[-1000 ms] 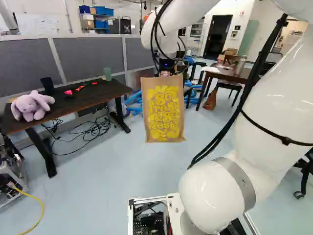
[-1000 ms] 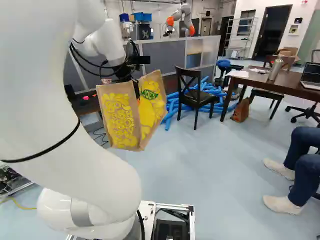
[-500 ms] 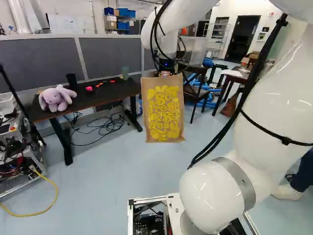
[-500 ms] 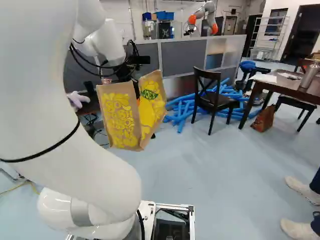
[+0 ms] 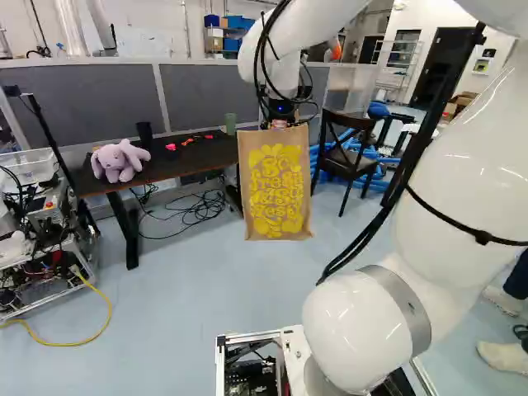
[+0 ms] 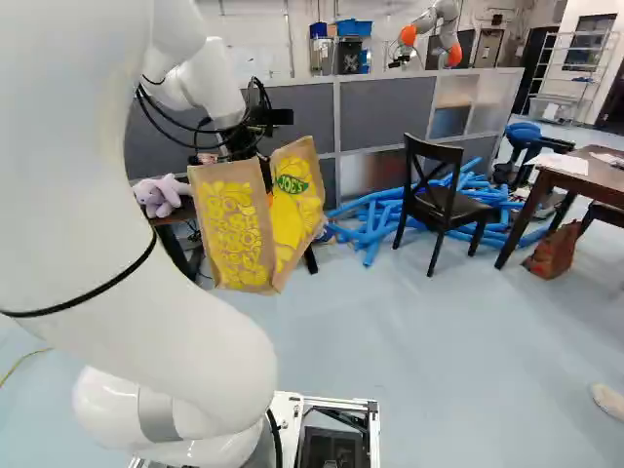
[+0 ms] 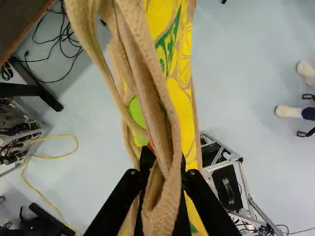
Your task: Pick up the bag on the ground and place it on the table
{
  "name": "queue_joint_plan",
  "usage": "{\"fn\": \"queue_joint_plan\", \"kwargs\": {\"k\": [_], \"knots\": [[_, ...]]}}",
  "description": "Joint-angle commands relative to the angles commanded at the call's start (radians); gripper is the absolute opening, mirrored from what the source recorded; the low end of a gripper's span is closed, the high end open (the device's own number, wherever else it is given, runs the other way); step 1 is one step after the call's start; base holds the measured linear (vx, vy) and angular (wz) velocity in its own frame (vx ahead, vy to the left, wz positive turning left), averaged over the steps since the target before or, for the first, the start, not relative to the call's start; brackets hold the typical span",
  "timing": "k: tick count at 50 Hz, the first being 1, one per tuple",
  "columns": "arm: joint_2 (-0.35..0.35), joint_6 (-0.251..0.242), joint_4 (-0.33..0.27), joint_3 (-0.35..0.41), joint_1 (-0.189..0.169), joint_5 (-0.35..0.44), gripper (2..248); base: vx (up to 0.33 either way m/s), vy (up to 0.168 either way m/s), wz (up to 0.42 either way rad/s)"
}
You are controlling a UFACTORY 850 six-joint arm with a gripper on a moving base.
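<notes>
Base is turning left: room stuff is showing farther right in both base views than half a second ago, arm pose is holding against its foot joint.

Left base view, left to right:
- Left edge: equipment cart (image 5: 41,285) is showing more of itself than before, yellow cable (image 5: 82,343) is trailing on the floor beside it.
- Upper left: dark tabletop (image 5: 194,162) is sliding right with the view. Purple plush rabbit (image 5: 120,162), black cup (image 5: 145,134), red pieces (image 5: 171,147) and green cup (image 5: 230,124) are riding along, not shifting on it. Black cords (image 5: 194,214) are lying on the floor below.
- Upper middle: gripper (image 5: 280,111) is holding the woven bag (image 5: 276,194). Bag is hanging upright above the floor, keeping its spot relative to the arm. Not sitting on any tabletop. Wrist view: jaws are closing on the handles (image 7: 165,191), handles are running between the fingers, bag body is spreading out beyond.
- Right of bag: dark chair (image 5: 346,161) is standing, now farther right.

Right base view, upper right: blue tubes (image 6: 375,219) are lying behind the chair, another robot (image 6: 444,14) is standing beyond the partition (image 6: 388,112), brown tabletop (image 6: 585,177) is drifting toward the right edge.
</notes>
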Motion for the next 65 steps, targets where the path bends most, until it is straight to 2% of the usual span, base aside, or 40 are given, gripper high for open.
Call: {"fn": "queue_joint_plan", "kwargs": {"k": [33,65], "knots": [[0.000,0.000,0.000,0.000,0.000,0.000,35,0.155,0.020,0.151],[0.000,0.000,0.000,0.000,0.000,0.000,35,0.148,0.004,0.005]]}}
